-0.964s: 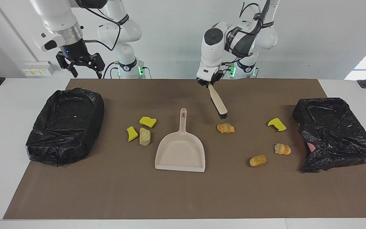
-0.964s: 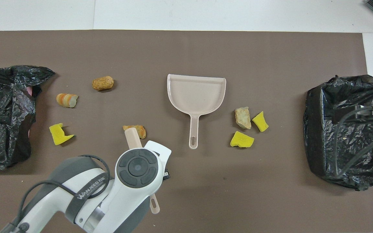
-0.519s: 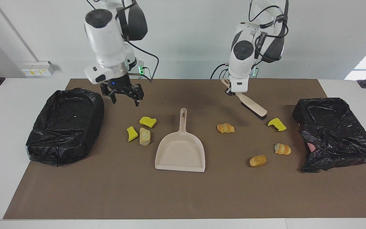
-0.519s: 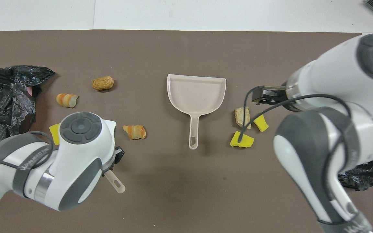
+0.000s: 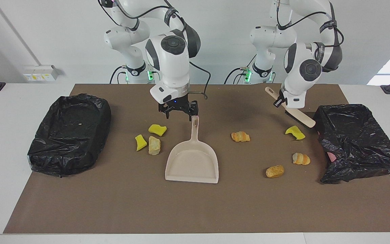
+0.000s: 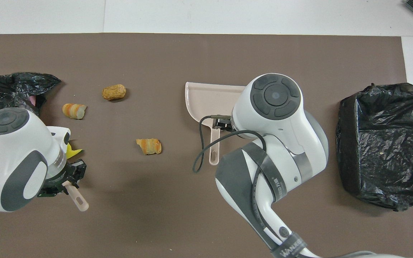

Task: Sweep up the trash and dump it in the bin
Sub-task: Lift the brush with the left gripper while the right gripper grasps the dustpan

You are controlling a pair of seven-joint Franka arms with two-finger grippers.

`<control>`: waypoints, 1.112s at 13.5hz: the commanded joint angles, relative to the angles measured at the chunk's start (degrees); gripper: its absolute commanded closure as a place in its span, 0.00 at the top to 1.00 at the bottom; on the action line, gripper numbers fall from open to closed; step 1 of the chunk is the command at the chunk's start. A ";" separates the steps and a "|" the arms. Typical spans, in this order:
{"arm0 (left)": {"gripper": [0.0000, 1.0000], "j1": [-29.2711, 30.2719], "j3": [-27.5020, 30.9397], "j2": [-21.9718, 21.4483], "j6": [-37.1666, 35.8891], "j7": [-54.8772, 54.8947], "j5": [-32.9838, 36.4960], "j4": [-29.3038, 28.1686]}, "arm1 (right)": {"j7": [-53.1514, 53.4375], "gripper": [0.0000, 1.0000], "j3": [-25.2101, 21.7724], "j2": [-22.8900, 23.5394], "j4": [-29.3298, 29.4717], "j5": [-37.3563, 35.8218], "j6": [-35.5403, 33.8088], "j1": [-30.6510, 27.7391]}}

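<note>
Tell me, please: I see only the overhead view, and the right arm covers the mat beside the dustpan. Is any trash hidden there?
Observer: Yes, three scraps lie beside the dustpan, toward the right arm's end: two yellow sponge chunks and a beige lump.
Operator: Does the right gripper hold the handle?
Observer: No. The right gripper hangs open by the handle's end, with nothing between its fingers.
Operator: Where is the brush head?
Observer: The left gripper is shut on the brush; its head slants down between a yellow sponge piece and the black-bagged bin.
</note>
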 commanded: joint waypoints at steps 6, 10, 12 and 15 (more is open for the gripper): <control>0.00 5.94 -0.99 0.21 10.49 21.63 -0.10 -4.55 | -0.19 1.00 0.19 8.09 -2.97 1.13 11.07 4.52; 0.00 4.54 -1.34 2.59 14.45 29.73 -6.24 -4.02 | 0.51 1.00 0.19 7.13 -4.73 1.31 8.96 5.75; 0.00 1.30 -1.35 3.21 15.59 32.64 -8.53 -3.85 | -0.19 1.00 0.19 7.04 -5.43 1.40 9.83 5.32; 0.00 -3.79 -1.43 3.39 16.91 36.68 -10.46 -3.41 | -1.42 0.78 0.19 6.69 -6.93 1.40 10.19 4.79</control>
